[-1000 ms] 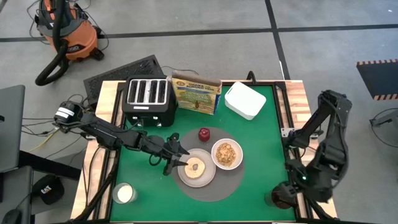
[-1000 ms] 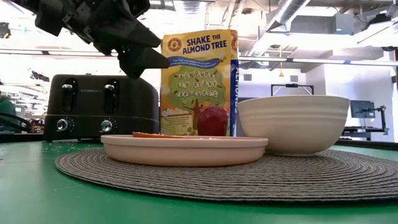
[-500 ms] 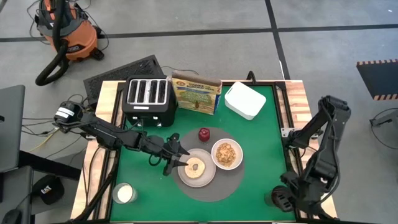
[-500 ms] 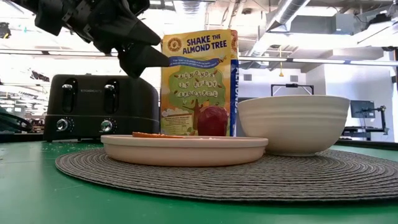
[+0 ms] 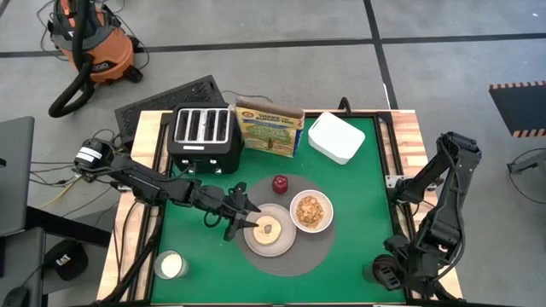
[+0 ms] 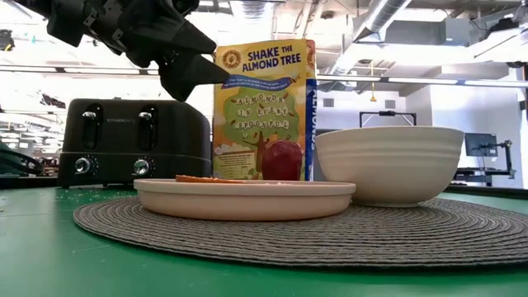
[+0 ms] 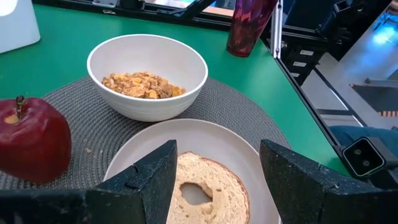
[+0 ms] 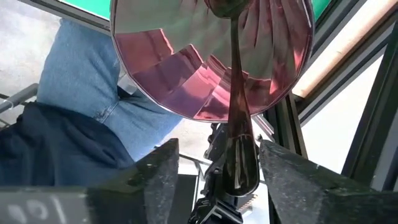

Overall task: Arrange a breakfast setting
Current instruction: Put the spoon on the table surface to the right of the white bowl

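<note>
A round toasted bread piece (image 7: 205, 186) lies on the pale plate (image 7: 205, 134), which sits on a round grey mat (image 5: 299, 256). The white bowl (image 7: 124, 56) with brown cereal (image 7: 140, 84) and the dark-red fruit (image 7: 31, 137) rest on the mat beside the plate. My left gripper (image 7: 217, 155) is open and empty just above the bread, also seen in the high view (image 5: 241, 218). My right gripper (image 8: 217, 155) is open over a dark-red cup (image 8: 205, 62) at the near right corner. The metal spoon (image 8: 236, 93) stands in the cup, its handle end between the fingers, untouched.
A black toaster (image 5: 203, 135), a cereal box (image 5: 270, 128) and a white lidded container (image 5: 336, 136) stand along the far side. A glass of milk (image 5: 171, 264) stands at the near left. A person's jeans (image 8: 81, 74) show beyond the table's near right corner.
My right arm has gone down and toward the table's near edge, bringing its gripper over the dark-red cup at the near right corner, then stopped.
</note>
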